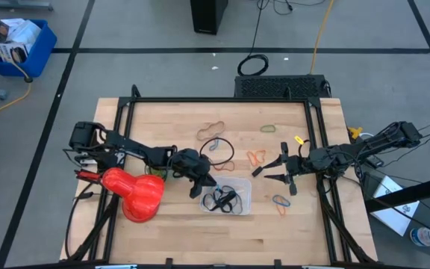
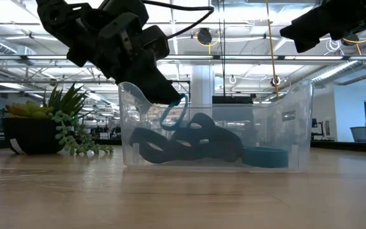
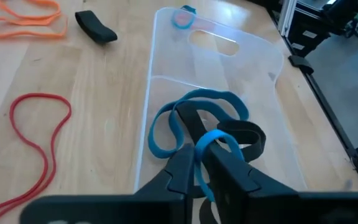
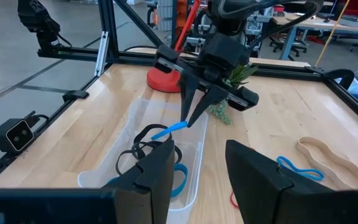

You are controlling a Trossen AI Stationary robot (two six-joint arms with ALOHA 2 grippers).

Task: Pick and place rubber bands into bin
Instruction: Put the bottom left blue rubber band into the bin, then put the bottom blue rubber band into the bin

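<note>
While the left gripper (image 3: 194,163) hangs over the bin (image 3: 253,56), its nearly closed fingers pinch a blue rubber band (image 3: 213,142). Right gripper (image 1: 283,169) waits beside the bin, fingers apart, holding nothing.

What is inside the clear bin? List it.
The clear bin holds tangled black rubber bands and blue rubber bands; the left gripper pinches one blue band over it. Bands beneath the tangle are hidden.

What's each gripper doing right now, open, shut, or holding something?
Left gripper: over the bin, fingers pinching a blue rubber band.
Right gripper: open, holding nothing, beside the bin.
</note>
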